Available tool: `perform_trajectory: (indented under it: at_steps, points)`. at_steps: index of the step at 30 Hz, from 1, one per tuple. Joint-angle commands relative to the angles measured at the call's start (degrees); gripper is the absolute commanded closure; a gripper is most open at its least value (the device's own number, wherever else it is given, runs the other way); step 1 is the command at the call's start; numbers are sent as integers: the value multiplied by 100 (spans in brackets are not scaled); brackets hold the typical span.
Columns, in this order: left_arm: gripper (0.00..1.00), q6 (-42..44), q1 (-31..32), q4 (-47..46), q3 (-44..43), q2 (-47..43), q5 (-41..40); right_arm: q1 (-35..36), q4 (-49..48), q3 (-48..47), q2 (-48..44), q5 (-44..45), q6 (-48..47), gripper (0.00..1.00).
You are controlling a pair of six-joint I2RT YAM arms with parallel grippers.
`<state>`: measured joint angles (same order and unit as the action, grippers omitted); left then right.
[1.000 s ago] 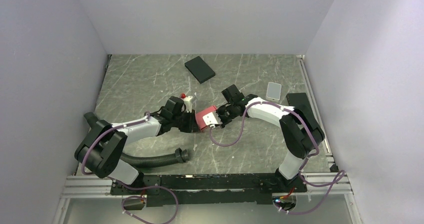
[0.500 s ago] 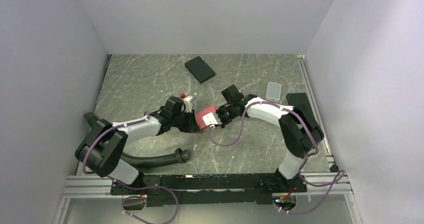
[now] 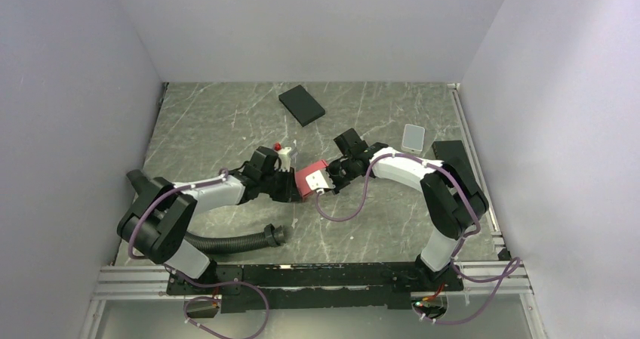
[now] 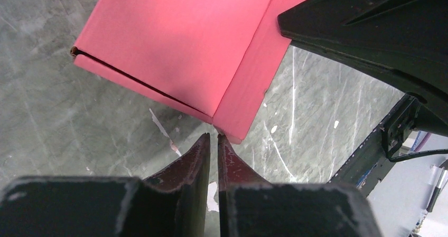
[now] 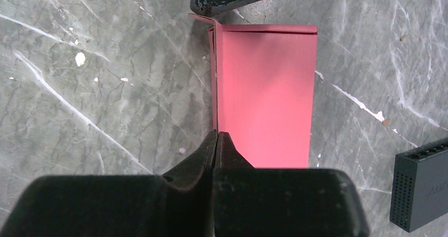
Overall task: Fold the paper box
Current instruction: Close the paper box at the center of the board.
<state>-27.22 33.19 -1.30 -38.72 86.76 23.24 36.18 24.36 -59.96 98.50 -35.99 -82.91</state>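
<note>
The pinkish-red paper box (image 3: 309, 179) lies flat mid-table between my two grippers. From the left, my left gripper (image 3: 293, 185) points at its near corner. In the left wrist view the left gripper (image 4: 212, 137) has only a narrow slit between its fingers, with bare table showing through. One fingertip (image 4: 224, 147) just meets the paper box (image 4: 174, 41). From the right, my right gripper (image 3: 329, 180) reaches the box's edge. In the right wrist view the right gripper (image 5: 215, 133) is shut where an upright flap, seen edge-on, runs into the tips beside the paper box (image 5: 264, 94).
A black flat box (image 3: 302, 105) lies at the back. A tiny red-and-white part of the gripper's camera mount sits just behind my left wrist. A pale flat device (image 3: 413, 137) and a black vented unit (image 5: 420, 189) sit at the right. A black corrugated hose (image 3: 226, 241) lies near the left base.
</note>
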Motion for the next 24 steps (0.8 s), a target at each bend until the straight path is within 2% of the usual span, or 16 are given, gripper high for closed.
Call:
perform_trajectory:
  at_steps: [1, 24]
  points:
    - [85, 77, -19, -160, -222, 113, 130, 38, 218, -95, 77, -52, -48, 100]
    - [85, 103, -29, -161, -250, 253, 183, 46, 214, 37, 73, 21, -250, 100]
